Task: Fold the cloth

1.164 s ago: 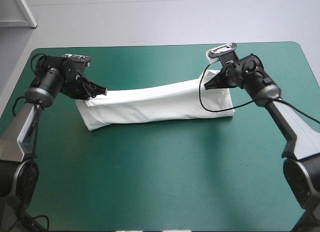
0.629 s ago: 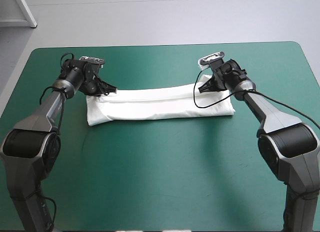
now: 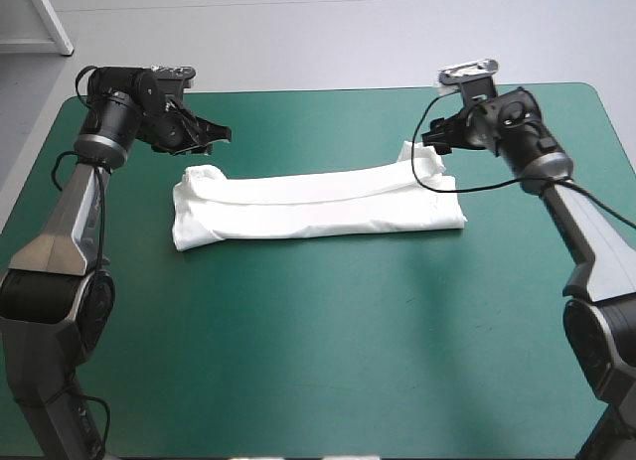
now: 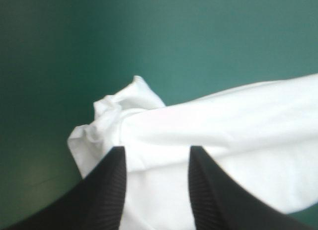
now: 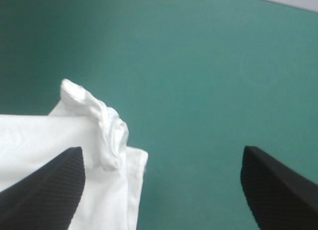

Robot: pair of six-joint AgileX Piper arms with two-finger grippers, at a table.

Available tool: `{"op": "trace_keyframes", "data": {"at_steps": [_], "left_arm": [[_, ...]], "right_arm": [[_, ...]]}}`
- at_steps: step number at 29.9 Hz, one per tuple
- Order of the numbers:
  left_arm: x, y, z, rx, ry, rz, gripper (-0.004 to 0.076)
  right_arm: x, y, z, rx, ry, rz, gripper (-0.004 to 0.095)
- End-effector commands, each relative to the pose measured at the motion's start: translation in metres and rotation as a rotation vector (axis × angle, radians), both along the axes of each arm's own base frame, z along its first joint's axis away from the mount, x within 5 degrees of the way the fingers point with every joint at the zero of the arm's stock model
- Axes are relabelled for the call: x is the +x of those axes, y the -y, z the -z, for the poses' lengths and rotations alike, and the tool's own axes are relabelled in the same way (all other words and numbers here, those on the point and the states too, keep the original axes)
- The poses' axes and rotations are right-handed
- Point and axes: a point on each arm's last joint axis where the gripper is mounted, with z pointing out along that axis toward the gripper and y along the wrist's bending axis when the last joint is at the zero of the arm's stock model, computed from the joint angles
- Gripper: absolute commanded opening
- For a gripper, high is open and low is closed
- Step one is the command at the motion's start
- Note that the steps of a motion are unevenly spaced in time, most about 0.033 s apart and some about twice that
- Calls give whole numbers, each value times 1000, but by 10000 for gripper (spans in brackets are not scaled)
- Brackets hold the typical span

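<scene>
While the T-shirt [image 3: 318, 207] lies as a long folded band across the teal-green cover [image 3: 318, 361], the left gripper [image 3: 225, 134], fingers narrowly parted, and the right gripper [image 3: 427, 139], fingers wide, hover empty beside its ends. Judged: lengthwise fold laid; next, grip one end for a crosswise fold.

We see a table [image 3: 318, 361] with a teal-green cover and rounded corners filling most of the high view, its far edge meeting a pale grey floor [image 3: 298, 33] crossed by a faint seam line. Beyond the table's far left corner shows part of a white panel [image 3: 30, 23] with a raised rim; we cannot tell what it belongs to. The light is soft and even, leaving only faint, blurred shadows on the cover, and the right wrist view catches a sliver of the floor past the table's edge.
</scene>
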Motion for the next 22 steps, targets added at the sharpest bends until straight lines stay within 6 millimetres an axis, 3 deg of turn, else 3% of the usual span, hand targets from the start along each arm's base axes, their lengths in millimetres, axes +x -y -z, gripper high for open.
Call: {"op": "trace_keyframes", "data": {"at_steps": [1, 5, 8, 15, 22], "left_arm": [[-17, 25, -31, -52, 77, 76, 149], [-18, 61, -19, -50, 60, 159, -8], [-19, 90, -8, -49, 51, 221, -7], [-14, 138, 37, -37, -28, 300, -8], [-1, 155, 78, -59, -88, 288, -8]], "right_arm": [[-12, 37, -27, 105, -9, 23, 805], [-15, 68, -7, 182, -112, 53, 804], [-19, 83, 15, 234, -189, 61, 804], [-23, 86, 40, 375, -235, 12, 805], [-20, 79, 44, 448, -229, -31, 805]]}}
